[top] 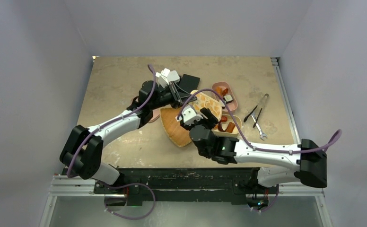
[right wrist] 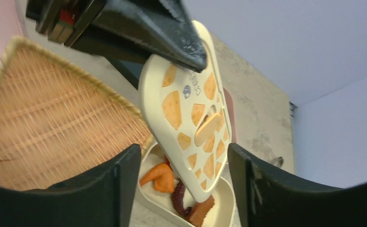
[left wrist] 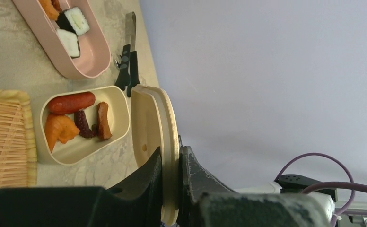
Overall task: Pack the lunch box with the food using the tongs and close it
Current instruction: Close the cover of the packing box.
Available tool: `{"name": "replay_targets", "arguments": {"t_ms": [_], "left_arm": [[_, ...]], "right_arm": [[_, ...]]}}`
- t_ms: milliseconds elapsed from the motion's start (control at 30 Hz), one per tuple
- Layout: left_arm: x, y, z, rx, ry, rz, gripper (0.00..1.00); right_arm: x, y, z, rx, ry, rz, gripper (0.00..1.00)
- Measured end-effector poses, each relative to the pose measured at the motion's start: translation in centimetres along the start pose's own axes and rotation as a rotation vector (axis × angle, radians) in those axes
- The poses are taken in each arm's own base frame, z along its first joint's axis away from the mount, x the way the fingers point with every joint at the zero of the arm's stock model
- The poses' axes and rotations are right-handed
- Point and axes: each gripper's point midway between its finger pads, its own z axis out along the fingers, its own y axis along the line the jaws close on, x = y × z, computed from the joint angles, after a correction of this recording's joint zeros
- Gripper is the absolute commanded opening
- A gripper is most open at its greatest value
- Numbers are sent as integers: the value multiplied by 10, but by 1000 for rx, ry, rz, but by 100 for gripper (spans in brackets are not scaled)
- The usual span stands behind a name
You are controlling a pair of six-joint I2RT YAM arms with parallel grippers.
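Near: right end effector (right wrist: 184,158) spread, fingers straddling the lid (right wrist: 191,123) with gaps both sides. The left end effector (left wrist: 170,165) is pinching the lid's rim. The lid is tilted, lower end over the lunch box (left wrist: 84,153) with food (left wrist: 80,124) inside. The wicker tray (right wrist: 54,109) crowds its left. Far right, the tongs (top: 261,105) lie near the worktop (top: 115,85) edge.

Only marking: small dark round logo plus a line of print on the cream lid (right wrist: 185,118), too blurred to read
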Motion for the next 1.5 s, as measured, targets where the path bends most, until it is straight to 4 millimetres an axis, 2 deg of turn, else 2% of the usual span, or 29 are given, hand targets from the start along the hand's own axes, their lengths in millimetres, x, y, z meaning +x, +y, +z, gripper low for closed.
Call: {"name": "replay_targets", "arguments": {"t_ms": [100,300,400,467,600,700,833,1000,1100,1233,1367,1500], "left_arm": [[-3,8,0,2,-43,2,0],[-5,46,-5,-56,-141,-22,0],[-8,59,-7,-83,-195,-23,0],[-9,61,-7,-86,-224,-18,0],[2,54,2,-46,-233,2,0],[13,51,11,-20,-224,10,0],[30,53,24,-7,-212,14,0],[49,60,39,16,-193,10,0],[58,68,45,13,-177,4,0],[67,81,52,0,-168,-8,0],[67,81,57,7,-172,-7,0],[72,88,63,8,-165,-7,0]], "right_arm": [[-7,-4,-5,-30,-22,76,78],[-25,-18,-18,-101,-87,258,91],[-31,-35,-20,-123,-121,379,93],[-33,-53,-11,-111,-128,476,93],[-13,-81,21,-69,-78,591,92],[16,-93,46,-63,8,668,91],[53,-101,63,-79,124,775,90],[75,-119,69,-90,177,898,90],[83,-122,70,-100,197,942,90],[96,-117,69,-128,233,981,90],[111,-108,67,-155,277,1006,90],[114,-105,67,-171,291,1022,90]]}}
